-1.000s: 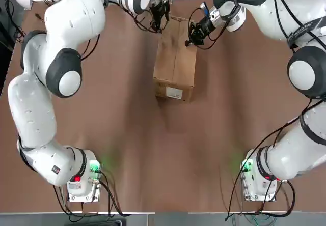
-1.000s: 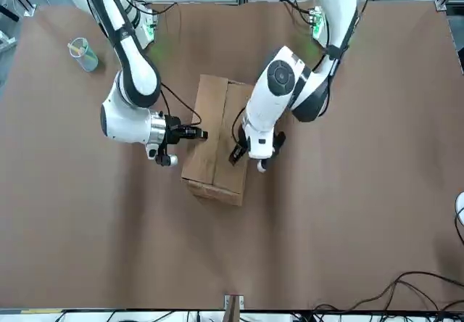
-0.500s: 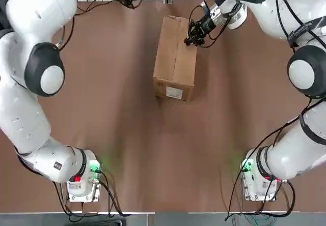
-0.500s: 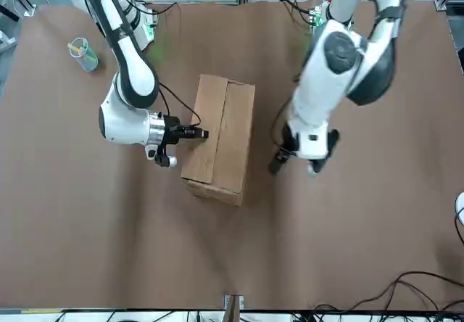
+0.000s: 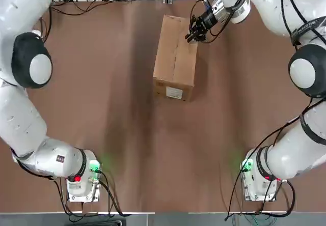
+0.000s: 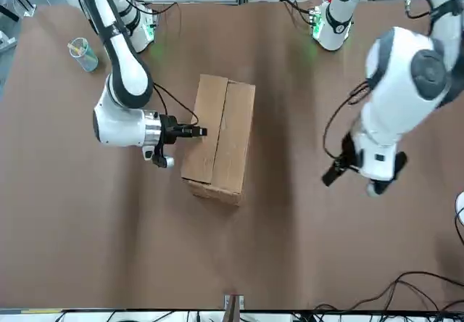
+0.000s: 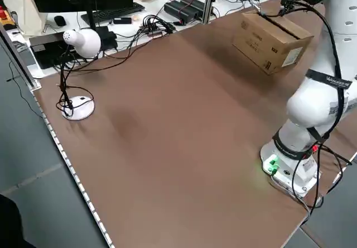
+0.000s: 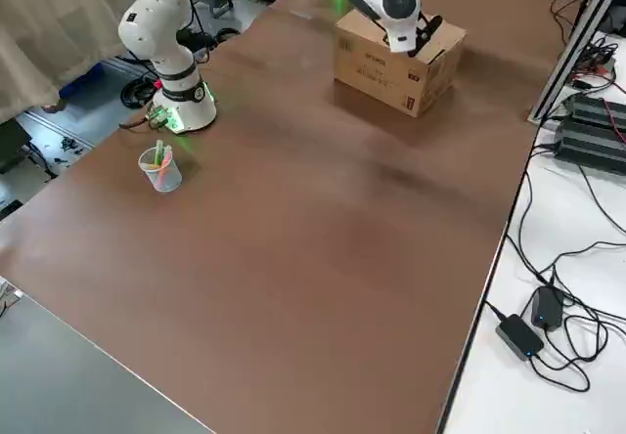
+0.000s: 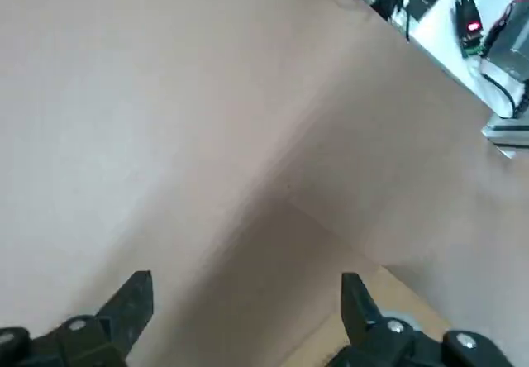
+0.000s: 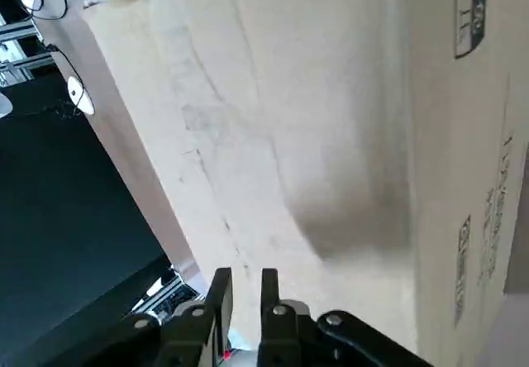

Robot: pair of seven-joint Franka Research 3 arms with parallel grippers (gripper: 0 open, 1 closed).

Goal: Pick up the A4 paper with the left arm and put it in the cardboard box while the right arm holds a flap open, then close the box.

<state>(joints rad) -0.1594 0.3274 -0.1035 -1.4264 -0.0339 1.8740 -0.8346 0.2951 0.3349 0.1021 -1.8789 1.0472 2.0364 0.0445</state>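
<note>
From above, we find the cardboard box [image 5: 175, 55] shut near the table's far edge; the left arm has swung away from it since a second ago. From the front, the left hand [image 6: 346, 171] hangs clear, fingers apart, while the right hand [image 6: 196, 130], fingers nearly together, touches the box. Paper unseen; closing appears complete.

Top cam overhead, front cam opposite; both share cardboard box [image 5: 175, 57], side cams too.
</note>
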